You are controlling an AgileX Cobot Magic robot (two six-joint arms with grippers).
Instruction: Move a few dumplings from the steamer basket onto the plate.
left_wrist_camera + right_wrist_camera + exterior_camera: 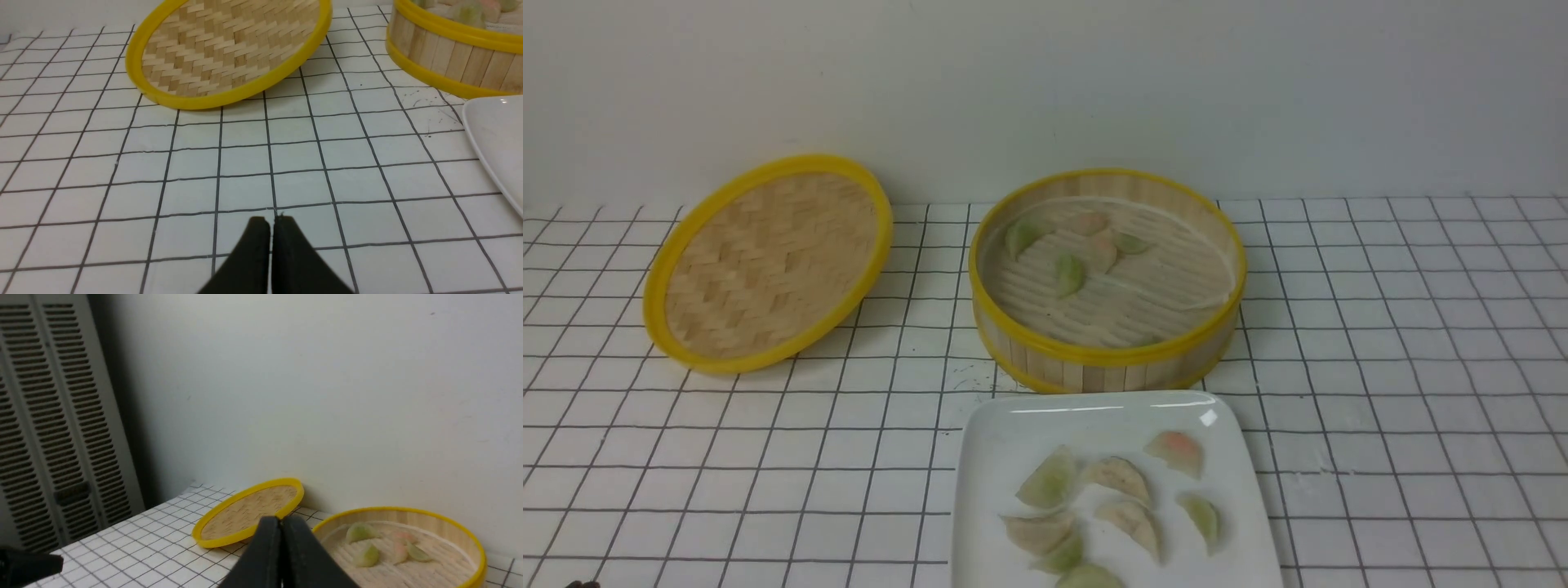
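The steamer basket stands at the back centre with several dumplings on its slatted floor. It also shows in the left wrist view and in the right wrist view, where dumplings lie inside. The white plate sits in front of it at the near edge and holds several dumplings; its rim shows in the left wrist view. My left gripper is shut and empty over bare table. My right gripper is shut and empty, raised. Neither gripper shows in the front view.
The shallow woven lid leans tilted at the back left; it also shows in the left wrist view and in the right wrist view. A louvred grey cabinet stands beyond the table's left edge. A white wall backs the gridded table.
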